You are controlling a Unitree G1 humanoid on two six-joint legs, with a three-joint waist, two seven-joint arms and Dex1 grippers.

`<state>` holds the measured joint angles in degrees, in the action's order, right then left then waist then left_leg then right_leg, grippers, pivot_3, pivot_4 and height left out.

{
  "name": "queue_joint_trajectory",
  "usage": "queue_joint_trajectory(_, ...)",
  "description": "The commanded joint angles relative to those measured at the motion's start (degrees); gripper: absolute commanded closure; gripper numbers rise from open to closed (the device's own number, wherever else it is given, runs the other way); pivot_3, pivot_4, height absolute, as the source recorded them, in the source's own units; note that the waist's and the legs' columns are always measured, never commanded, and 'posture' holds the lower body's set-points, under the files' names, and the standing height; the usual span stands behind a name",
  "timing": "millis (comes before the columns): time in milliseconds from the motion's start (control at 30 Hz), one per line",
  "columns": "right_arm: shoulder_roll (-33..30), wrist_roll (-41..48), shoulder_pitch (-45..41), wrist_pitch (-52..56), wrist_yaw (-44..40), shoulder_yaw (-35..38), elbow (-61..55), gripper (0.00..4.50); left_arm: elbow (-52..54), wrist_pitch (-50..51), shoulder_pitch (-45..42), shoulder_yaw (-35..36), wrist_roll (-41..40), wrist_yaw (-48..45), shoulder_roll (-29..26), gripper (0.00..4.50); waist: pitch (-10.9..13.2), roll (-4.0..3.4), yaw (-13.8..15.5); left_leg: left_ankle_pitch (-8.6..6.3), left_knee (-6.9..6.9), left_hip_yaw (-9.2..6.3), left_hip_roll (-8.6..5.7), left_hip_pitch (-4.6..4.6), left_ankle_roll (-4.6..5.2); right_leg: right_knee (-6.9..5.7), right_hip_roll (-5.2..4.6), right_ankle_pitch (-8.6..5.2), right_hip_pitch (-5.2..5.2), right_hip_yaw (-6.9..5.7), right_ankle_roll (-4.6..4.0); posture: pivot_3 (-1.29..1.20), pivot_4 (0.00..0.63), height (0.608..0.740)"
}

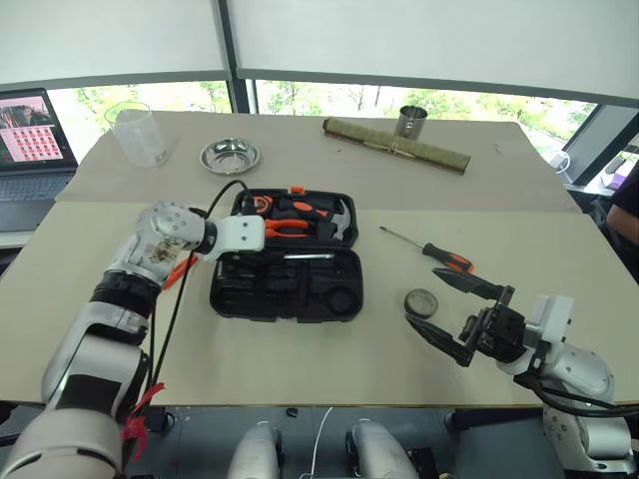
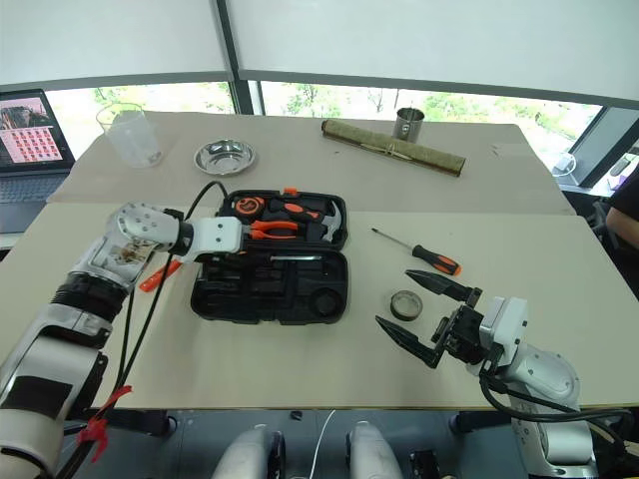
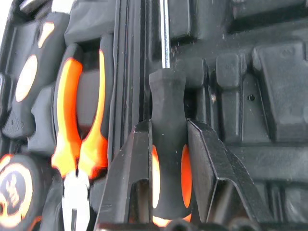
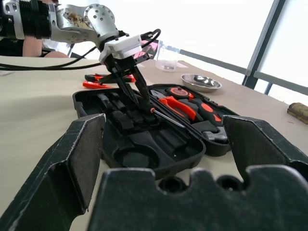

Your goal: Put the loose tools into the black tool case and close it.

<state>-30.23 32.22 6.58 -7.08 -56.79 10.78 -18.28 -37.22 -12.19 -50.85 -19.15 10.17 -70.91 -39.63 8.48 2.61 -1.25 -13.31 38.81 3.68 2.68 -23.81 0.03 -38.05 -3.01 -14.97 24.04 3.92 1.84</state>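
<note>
Matt black moulded-plastic tool case (image 1: 287, 287); shiny metal bowl (image 1: 230, 156); clear plastic jug (image 1: 138, 135); matt tabletop (image 1: 300, 359).

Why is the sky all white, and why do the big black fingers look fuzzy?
Right wrist view: the window is washed out bright, and the right gripper's fingers sit so close they blur, while the case looks sharper. Left wrist view: the screwdriver handle between the left gripper's fingers is soft. Left eye view: table evenly lit, shadows faint.

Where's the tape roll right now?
The tape roll lies on the table, on the robot's right of the black tool case, just below the loose screwdriver and beside the open right gripper.
</note>
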Motion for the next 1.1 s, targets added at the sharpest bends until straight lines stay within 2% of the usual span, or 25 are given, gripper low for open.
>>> queue_joint_trajectory(33,-0.55,0.24,-1.37,0.04,0.13,0.12,-1.40,0.00,2.17,1.17,0.86,0.37,0.24,-1.34,-1.42,3.88,0.00,0.00,0.20,0.00,0.01,-0.01,0.02,-0.01,0.00,0.00,0.00,0.00,-0.01,-0.01,0.00,0.00,0.150,0.740)
queue_joint_trajectory(167,-0.55,0.09,-2.34,0.20,0.05,-0.47,-0.75,0.00,3.11,2.02,1.67,0.07,0.66,-1.35,-1.81,3.88,0.00,0.00,0.26,0.00,0.03,0.02,0.01,-0.01,0.00,0.01,-0.01,0.00,-0.02,0.00,0.00,0.00,0.150,0.740)
queue_joint_trajectory(467,-0.49,0.17,-2.71,-0.05,-0.78,-0.96,0.18,0.00,3.27,5.59,0.76,0.34,2.20,4.13,1.81,3.88,-0.01,-0.01,0.67,0.00,0.08,0.01,-0.01,0.04,0.01,0.00,-0.02,0.00,-0.11,0.00,0.00,0.00,0.150,0.740)
queue_joint_trajectory(700,-0.19,0.65,-1.30,0.09,-1.18,-1.40,-0.56,0.00,6.94,5.76,2.07,1.33,0.07,2.42,1.48,3.88,-0.01,-0.02,0.89,0.00,0.11,0.00,-0.04,0.04,0.01,0.00,-0.03,0.01,-0.15,-0.01,0.02,0.00,0.150,0.740)
queue_joint_trajectory(767,-0.15,0.70,-1.10,0.23,-1.10,-1.55,-0.84,0.00,8.67,6.96,3.17,2.60,-2.17,1.67,1.74,2.93,-0.01,-0.02,0.84,0.00,0.11,0.00,-0.03,0.04,0.01,0.00,-0.03,0.01,-0.14,-0.01,0.02,0.00,0.150,0.740)
queue_joint_trajectory(800,-0.14,0.73,-0.98,0.31,-1.07,-1.62,-0.98,0.00,9.66,8.10,3.76,3.71,-3.50,2.03,2.10,2.69,-0.01,-0.02,0.81,0.00,0.11,0.00,-0.03,0.03,0.01,0.00,-0.03,0.01,-0.13,-0.01,0.02,0.00,0.150,0.740)
queue_joint_trajectory(900,0.01,0.77,-0.59,0.58,-0.82,-2.00,-1.39,0.00,10.19,11.83,4.00,9.20,-7.00,7.34,3.25,1.58,-0.01,-0.01,0.83,0.00,0.11,-0.02,-0.01,-0.01,0.01,0.00,-0.03,0.01,-0.08,-0.02,0.01,0.00,0.150,0.740)
queue_joint_trajectory(1067,0.04,0.84,0.12,0.82,-0.61,-2.70,-1.63,0.00,13.41,19.05,5.30,15.95,-16.57,4.89,3.80,1.58,-0.01,-0.02,0.66,0.00,0.14,-0.06,-0.02,-0.03,0.01,-0.01,-0.04,0.01,-0.08,-0.03,0.02,0.00,0.150,0.740)
queue_joint_trajectory(1100,0.05,0.80,0.09,0.79,-0.65,-2.83,-1.49,0.00,14.30,20.95,6.80,16.05,-17.77,3.22,3.21,1.84,-0.01,-0.02,0.62,0.00,0.13,-0.06,-0.02,-0.03,0.01,-0.01,-0.04,0.01,-0.08,-0.03,0.02,0.00,0.150,0.740)
